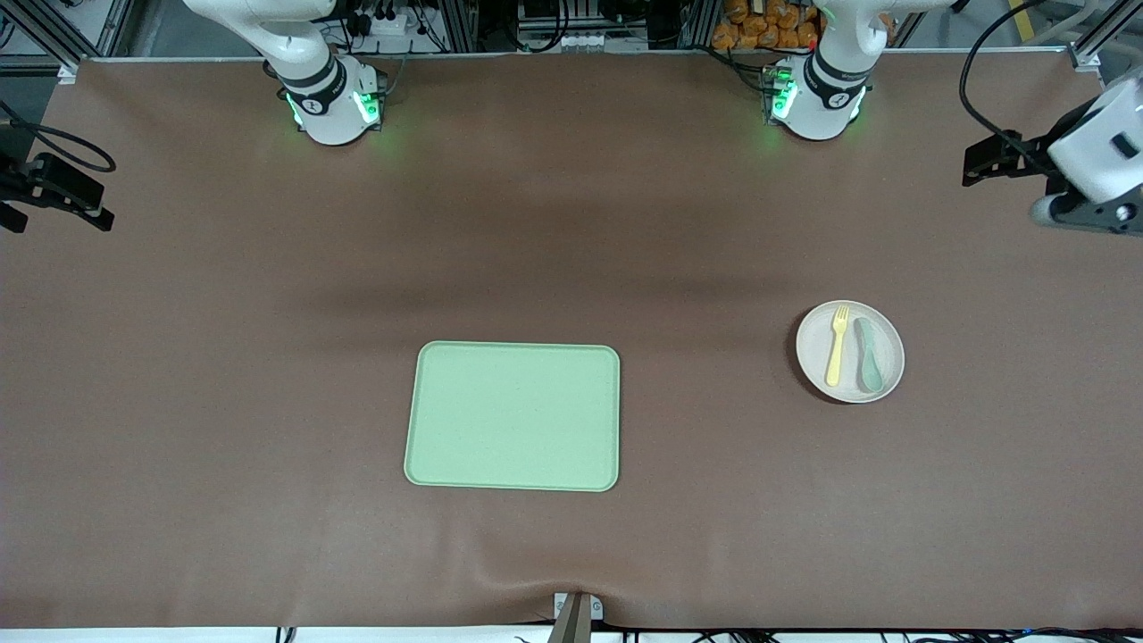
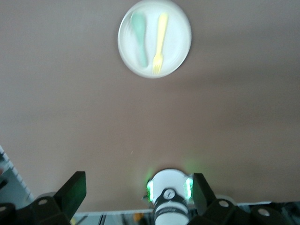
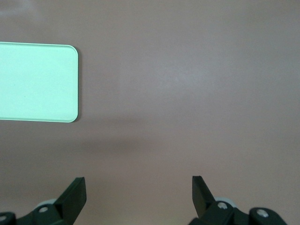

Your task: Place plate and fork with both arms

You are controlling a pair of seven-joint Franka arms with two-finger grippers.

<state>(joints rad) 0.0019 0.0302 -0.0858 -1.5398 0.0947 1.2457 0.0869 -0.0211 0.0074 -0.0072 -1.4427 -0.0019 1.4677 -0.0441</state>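
The plate (image 1: pixel 849 352) sits at the middle right of the front view, toward the left arm's end of the brown tabletop (image 1: pixel 223 357), with bare cloth on every side of it. On it lie the fork (image 1: pixel 837 346) and a grey-green spoon (image 1: pixel 868 354) side by side, apart, tines pointing toward the robots' bases. The light-green tray (image 1: pixel 513 416) lies lower centre in the frame, well apart from the plate, nothing on it, wide open cloth between the two.

The left claw (image 1: pixel 987 161) hangs at the upper right edge of the front view, over the tabletop's end; its wrist view shows both fingers (image 2: pixel 72 191) spread wide, holding nothing. The right claw (image 1: pixel 49 192) hangs at the upper left edge, its fingers (image 3: pixel 75 194) likewise wide apart and empty over bare cloth.
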